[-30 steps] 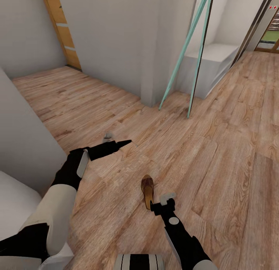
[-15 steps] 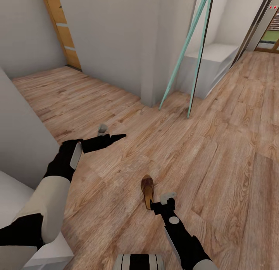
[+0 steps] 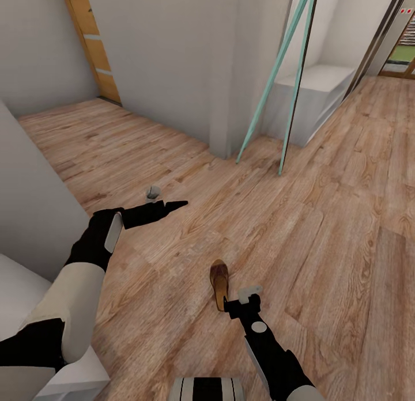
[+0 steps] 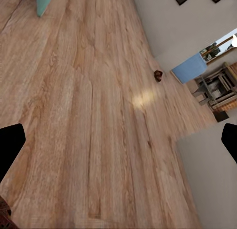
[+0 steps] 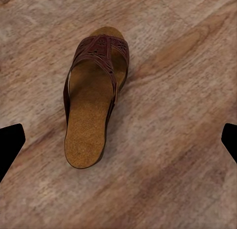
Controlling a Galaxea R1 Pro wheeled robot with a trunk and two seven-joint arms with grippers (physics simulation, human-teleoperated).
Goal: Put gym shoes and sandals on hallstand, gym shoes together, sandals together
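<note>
One sandal point(image 3: 219, 284) point(image 5: 94, 98): brown, tan insole, dark reddish-brown strap; lies flat on the corridor floor point(image 3: 323, 216), near the robot, toe pointing away. Right gripper point(image 3: 242, 300): hangs just to the right of the sandal's heel, above the floor; the right wrist view shows its fingertips point(image 5: 11, 142) spread wide, nothing between them. Left gripper point(image 3: 173, 205): extends over bare floor to the far left of the sandal, well apart from it; its fingertips point(image 4: 10, 142) stand spread in the left wrist view, empty. A small dark item point(image 4: 158, 75), too small to identify, lies far off by a wall.
</note>
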